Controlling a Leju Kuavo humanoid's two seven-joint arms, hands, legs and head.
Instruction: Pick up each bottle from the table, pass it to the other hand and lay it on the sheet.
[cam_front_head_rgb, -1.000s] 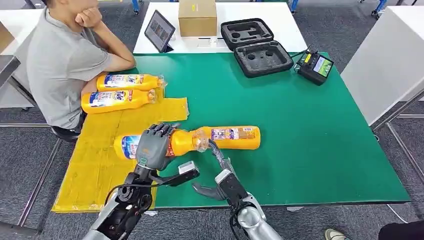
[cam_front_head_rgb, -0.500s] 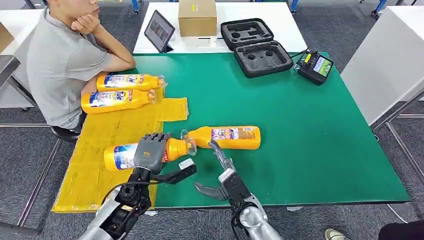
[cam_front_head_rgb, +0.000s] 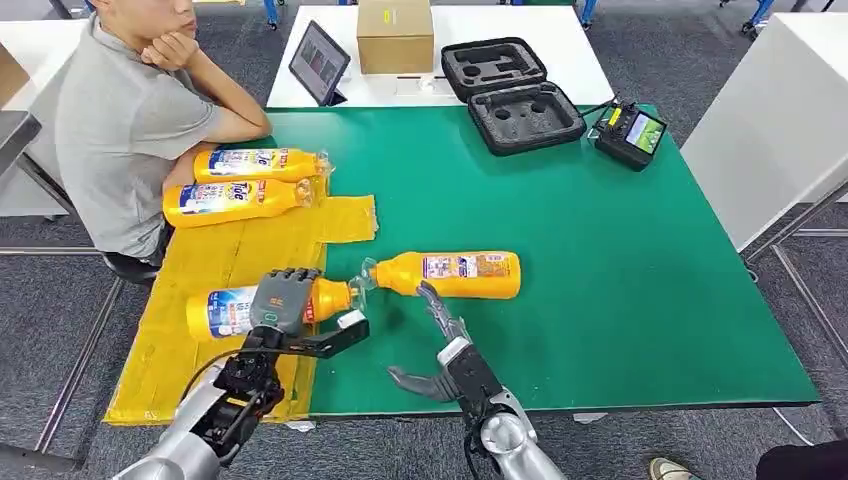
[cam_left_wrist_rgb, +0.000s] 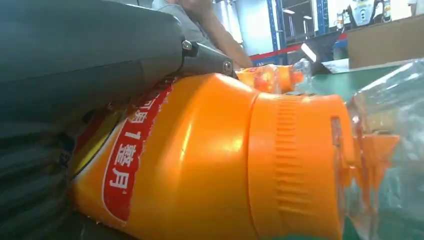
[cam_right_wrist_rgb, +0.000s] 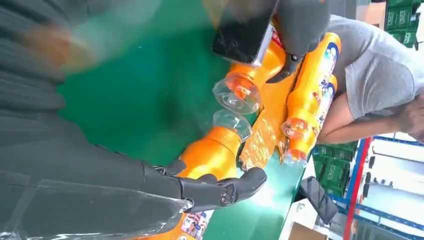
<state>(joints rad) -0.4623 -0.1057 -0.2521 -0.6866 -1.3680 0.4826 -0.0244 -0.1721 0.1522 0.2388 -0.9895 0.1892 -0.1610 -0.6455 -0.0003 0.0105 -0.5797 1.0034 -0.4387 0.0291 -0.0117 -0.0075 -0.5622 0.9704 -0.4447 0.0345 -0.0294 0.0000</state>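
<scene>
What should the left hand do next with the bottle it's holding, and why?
Probably lower the bottle and let go. The left hand grips it lying flat over the yellow sheet, near two bottles already laid there, so the carry looks nearly finished. The right hand is open beside the last bottle.

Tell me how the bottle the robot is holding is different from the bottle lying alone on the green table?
The held bottle is gripped by the left hand over the yellow sheet; the lone bottle lies untouched on the green table, beside the open right hand. The held bottle's cap points right; the lone bottle's cap points left, so the caps nearly meet. Both are orange, labelled, clear-capped and lying sideways.
</scene>
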